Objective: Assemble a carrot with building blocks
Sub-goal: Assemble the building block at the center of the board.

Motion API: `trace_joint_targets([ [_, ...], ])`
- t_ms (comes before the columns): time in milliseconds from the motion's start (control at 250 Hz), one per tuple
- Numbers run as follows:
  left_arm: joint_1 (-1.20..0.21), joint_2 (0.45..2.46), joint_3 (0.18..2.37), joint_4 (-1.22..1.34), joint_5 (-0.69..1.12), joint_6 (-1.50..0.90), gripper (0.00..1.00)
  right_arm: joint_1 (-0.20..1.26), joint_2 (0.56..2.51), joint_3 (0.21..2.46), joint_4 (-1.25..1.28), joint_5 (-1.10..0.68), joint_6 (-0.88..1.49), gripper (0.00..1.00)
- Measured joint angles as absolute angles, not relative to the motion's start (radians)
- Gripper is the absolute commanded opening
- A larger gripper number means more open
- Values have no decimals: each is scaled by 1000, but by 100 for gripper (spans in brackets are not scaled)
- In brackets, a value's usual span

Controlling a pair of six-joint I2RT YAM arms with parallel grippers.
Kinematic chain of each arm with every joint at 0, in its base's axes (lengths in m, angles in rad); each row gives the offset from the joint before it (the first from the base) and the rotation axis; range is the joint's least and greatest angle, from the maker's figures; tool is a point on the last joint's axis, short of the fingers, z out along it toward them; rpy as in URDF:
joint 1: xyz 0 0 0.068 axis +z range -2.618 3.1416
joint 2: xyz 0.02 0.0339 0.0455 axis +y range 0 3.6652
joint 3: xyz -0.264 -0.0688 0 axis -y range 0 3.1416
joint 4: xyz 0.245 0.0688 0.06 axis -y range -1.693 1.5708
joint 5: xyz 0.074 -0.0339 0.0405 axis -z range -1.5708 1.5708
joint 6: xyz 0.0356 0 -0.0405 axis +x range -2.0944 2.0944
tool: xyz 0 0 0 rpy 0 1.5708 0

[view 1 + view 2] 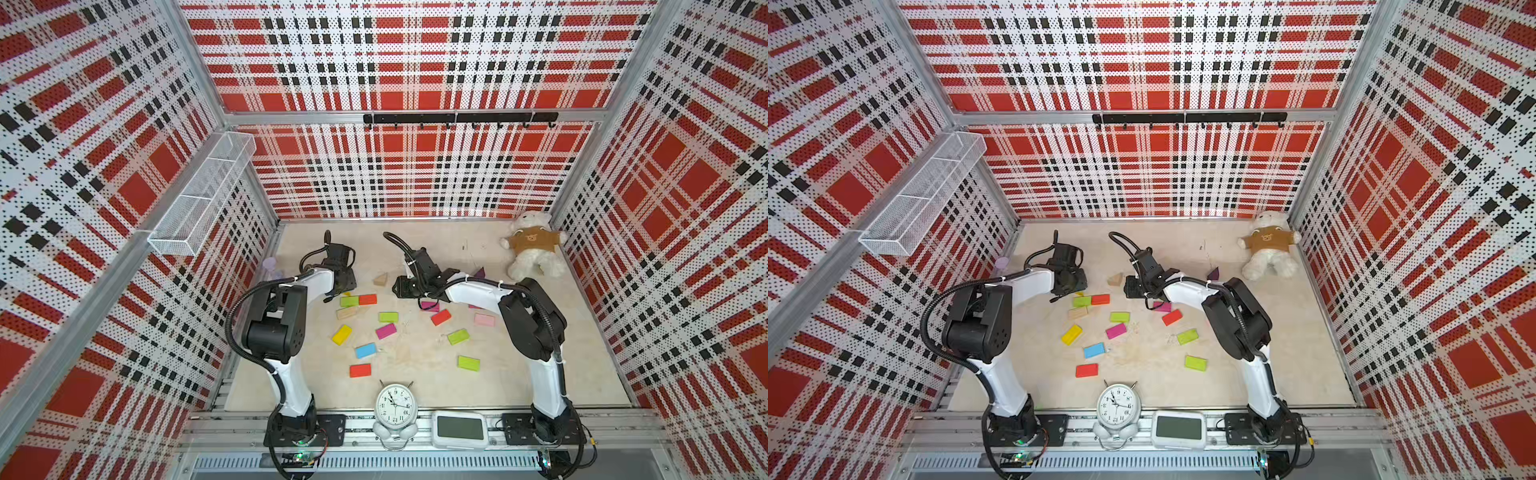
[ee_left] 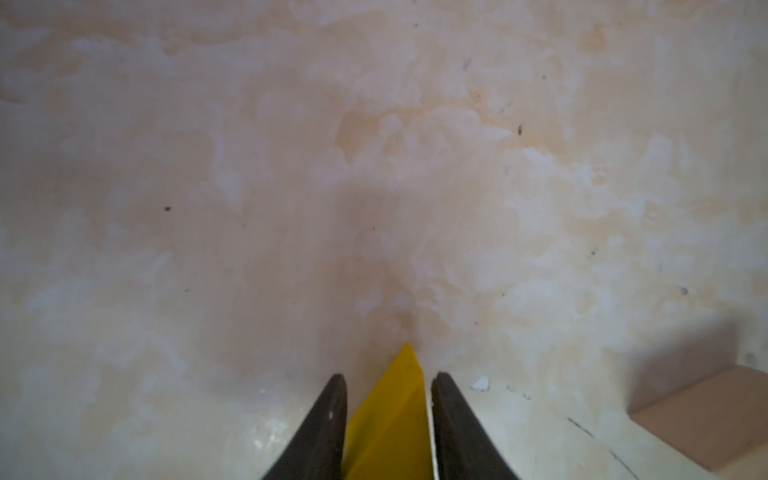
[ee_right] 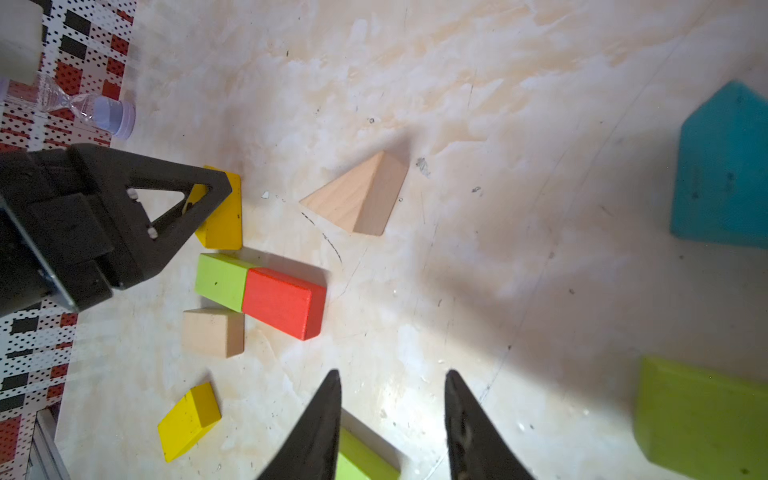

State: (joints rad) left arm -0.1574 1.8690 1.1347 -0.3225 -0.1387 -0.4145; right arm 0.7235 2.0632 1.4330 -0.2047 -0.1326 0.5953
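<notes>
Left gripper (image 2: 389, 375) clamps yellow wedge (image 2: 390, 428) on desk's (image 2: 249, 166) far-left part, right gripper (image 3: 392, 372) parted, empty; next, probably: let go of wedge behind lime block.

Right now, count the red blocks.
3: a red block touching the lime block, another near the right arm, a third nearest the clock. Others may hide under arms.

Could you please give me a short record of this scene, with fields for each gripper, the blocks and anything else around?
left gripper: closed on a yellow wedge
right gripper: open, empty, over bare table
joined: lime block and red block, touching end to end
loose nearby: tan wedge, tan block
rest of blocks: scattered singly, flat
bystanders: teddy bear, alarm clock
</notes>
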Motion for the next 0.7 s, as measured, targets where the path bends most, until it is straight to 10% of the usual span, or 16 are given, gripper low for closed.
trace_joint_targets([
  [464, -139, 1753, 1105, -312, -109, -446, 54, 725, 2063, 1438, -202, -162, 588, 46],
  [700, -47, 1654, 1063, -265, -39, -476, 41, 745, 2098, 1633, -252, -218, 527, 31],
])
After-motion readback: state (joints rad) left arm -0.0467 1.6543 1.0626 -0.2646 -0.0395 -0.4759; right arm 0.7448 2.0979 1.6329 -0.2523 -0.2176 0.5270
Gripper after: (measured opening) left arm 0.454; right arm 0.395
